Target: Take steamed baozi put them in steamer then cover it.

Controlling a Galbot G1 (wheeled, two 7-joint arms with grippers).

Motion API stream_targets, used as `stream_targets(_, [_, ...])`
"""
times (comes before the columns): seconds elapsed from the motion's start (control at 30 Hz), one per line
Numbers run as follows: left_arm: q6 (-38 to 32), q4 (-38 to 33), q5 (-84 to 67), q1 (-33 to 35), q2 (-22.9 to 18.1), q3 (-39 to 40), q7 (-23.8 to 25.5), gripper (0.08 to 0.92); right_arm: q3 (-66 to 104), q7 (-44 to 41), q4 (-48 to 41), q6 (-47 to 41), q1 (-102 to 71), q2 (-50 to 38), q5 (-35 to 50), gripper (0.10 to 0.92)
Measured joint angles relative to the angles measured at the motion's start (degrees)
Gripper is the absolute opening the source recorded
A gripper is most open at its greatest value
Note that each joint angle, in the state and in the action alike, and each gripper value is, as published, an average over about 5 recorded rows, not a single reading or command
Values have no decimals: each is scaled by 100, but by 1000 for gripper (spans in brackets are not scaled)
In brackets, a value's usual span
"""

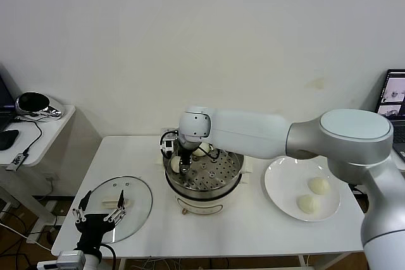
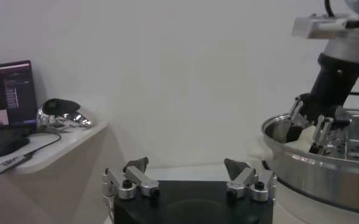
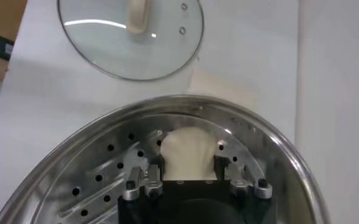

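Surface: white table [image 1: 253, 232], plain off-white wall behind. Side desk [image 1: 38, 134] at 9 o'clock w/ black-and-chrome item, cable. Laptop screen [image 1: 395, 96] at 3 o'clock edge, lit; no text readable. No brand or label legible anywhere.

Steamer [image 1: 205, 178] at table centre, steel pot w/ perforated tray on cream base. Glass lid [image 1: 120, 207] lies flat at 8 o'clock of the steamer, well apart. White plate [image 1: 302, 189] at 3 o'clock holds two baozi [image 1: 319, 185].

R gripper [image 1: 183, 165] is down inside the steamer at its 10 o'clock rim, fingers parted either side of one baozi [image 3: 188, 155] resting on the tray; contact can't be told. Another baozi [image 1: 202, 150] sits at 12 o'clock in the pot.

L gripper [image 1: 98, 216] by lid's near edge, fingers spread wide, nothing between.
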Motion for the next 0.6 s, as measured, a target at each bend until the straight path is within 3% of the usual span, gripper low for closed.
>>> stream_targets(0.2, [-1,-2,-8,22,48,-13,-1,823,-70,-503,268,145,480,-407,-108,812])
stream_targets(0.6, [-1,-9,-3,18,131,56,-1,823,-585,-1708,1345,842,1608,-2203,-606,823])
